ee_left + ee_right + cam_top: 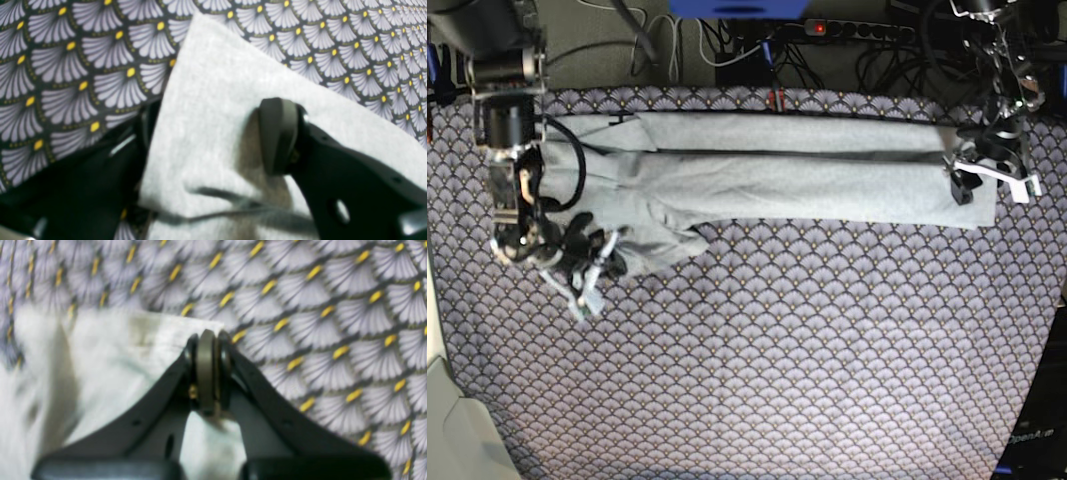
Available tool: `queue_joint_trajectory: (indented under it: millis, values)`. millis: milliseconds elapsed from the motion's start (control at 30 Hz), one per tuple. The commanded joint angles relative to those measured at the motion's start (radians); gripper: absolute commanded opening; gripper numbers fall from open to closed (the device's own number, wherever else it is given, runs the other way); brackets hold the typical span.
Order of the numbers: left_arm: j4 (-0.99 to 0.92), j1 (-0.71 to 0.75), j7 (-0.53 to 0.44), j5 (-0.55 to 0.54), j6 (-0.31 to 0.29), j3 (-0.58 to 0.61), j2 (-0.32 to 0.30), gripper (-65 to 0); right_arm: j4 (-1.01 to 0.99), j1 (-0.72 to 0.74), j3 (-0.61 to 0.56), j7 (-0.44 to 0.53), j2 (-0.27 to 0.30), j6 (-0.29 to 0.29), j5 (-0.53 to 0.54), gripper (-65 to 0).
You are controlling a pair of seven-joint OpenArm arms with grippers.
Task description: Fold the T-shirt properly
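T-shirt (pixel 777 170) lies as a long folded band across the far side of the counter, on the fan-patterned tablecloth (pixel 777 350).

Right gripper (pixel 207 340): jaws closed on a corner of the T-shirt (pixel 116 350); cloth passes between the pads and hangs below them. In the base view this end is bunched.

Left gripper (pixel 213 133): jaws apart and hovering over the other end of the T-shirt (pixel 213 83).
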Motion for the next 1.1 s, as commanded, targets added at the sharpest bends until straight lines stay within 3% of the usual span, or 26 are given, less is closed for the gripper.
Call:
queue_joint_trajectory:
  millis: [0,133,267,767,1067]
  values:
    - [-0.031,0.022,0.166,0.025,0.014,0.012,0.016,-24.3,0.089,0.0,0.005,-0.01,0.025,0.003,0.01,-65.0]
    - [-0.031,0.008,0.166,0.026,0.014,0.012,0.016,-24.3,0.385,-0.101,0.063,-0.162,0.031,-0.002,0.008,-65.0]
    - [-0.031,0.008,0.166,0.025,0.014,0.013,0.016,-24.3,0.552,-0.203,0.157,-0.21,0.021,-0.002,0.007,-65.0]
    - [-0.031,0.011,0.166,0.026,0.014,0.013,0.011,-24.3,0.84,-0.536,0.33,-0.211,0.013,0.002,0.01,-65.0]
    - [-0.032,0.018,0.166,0.025,0.012,0.013,0.008,-24.3,0.86,-0.645,0.4,-0.202,-0.015,0.005,0.012,-65.0]
